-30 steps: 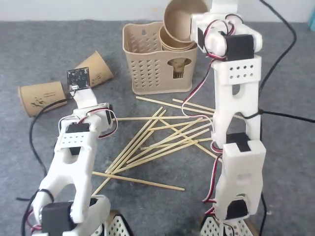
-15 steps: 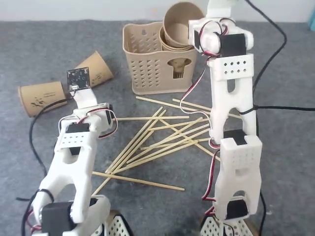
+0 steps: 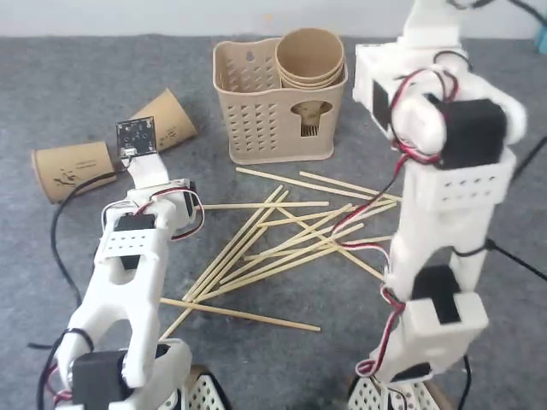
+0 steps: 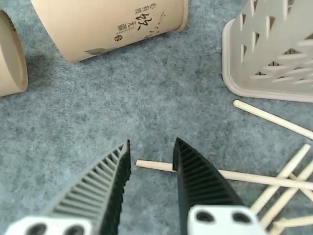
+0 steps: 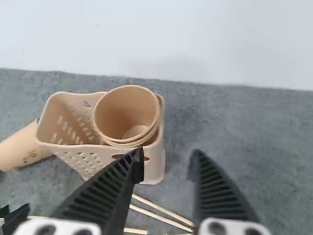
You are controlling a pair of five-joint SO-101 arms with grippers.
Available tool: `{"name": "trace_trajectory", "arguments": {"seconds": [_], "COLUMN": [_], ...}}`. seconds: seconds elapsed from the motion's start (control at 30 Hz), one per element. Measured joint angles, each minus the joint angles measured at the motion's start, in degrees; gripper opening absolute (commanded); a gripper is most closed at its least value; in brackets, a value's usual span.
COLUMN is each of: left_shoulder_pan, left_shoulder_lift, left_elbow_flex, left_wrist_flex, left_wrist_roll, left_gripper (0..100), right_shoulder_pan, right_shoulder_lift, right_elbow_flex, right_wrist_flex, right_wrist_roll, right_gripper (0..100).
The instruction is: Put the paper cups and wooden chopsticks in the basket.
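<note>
Worktop point(image 3: 51, 77): grey felt, wooden chopsticks point(image 3: 265, 205) central.
Basket point(image 3: 265, 128): 12 o'clock, holding paper cups point(image 3: 310, 51).
Left end effector point(image 4: 150, 161): released over one chopstick point(image 4: 154, 166).
Right end effector point(image 5: 166, 166): released.

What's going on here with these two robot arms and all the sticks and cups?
Two robot arms are tidying things into the basket. A stack of cups already sits in it. Two more cups lie on their sides on the table, and the chopsticks are scattered between the basket and the arms. The left pincer is open over one chopstick's end. The right pincer is open and empty, raised near the basket.
</note>
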Motion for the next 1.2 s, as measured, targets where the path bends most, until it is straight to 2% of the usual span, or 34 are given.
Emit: {"name": "trace_trajectory", "arguments": {"seconds": [0.33, 0.5, 0.83, 1.0, 1.2], "left_shoulder_pan": [0.0, -0.3, -1.2, -1.2, -1.2], "left_shoulder_lift": [0.0, 0.0, 0.0, 0.0, 0.0], "left_elbow_flex": [0.0, 0.0, 0.0, -1.1, -3.0], "left_wrist_flex": [0.0, 0.0, 0.0, 0.0, 0.0], "left_wrist_roll": [0.0, -0.1, 0.0, 0.0, 0.0], "left_gripper": [14, 14, 14, 14, 14], "right_shoulder_pan": [6.0, 6.8, 14.0, 17.5, 19.7], "right_shoulder_lift": [-12.3, -17.8, -26.6, -28.5, -28.5], "right_elbow_flex": [27.2, 49.9, 103.6, 116.2, 124.0], "right_wrist_flex": [0.0, -0.7, -29.0, -38.4, -48.9], "right_wrist_roll": [0.3, 7.0, 12.0, 16.4, 17.5], "right_gripper": [0.8, 0.8, 0.8, 0.8, 0.8]}}
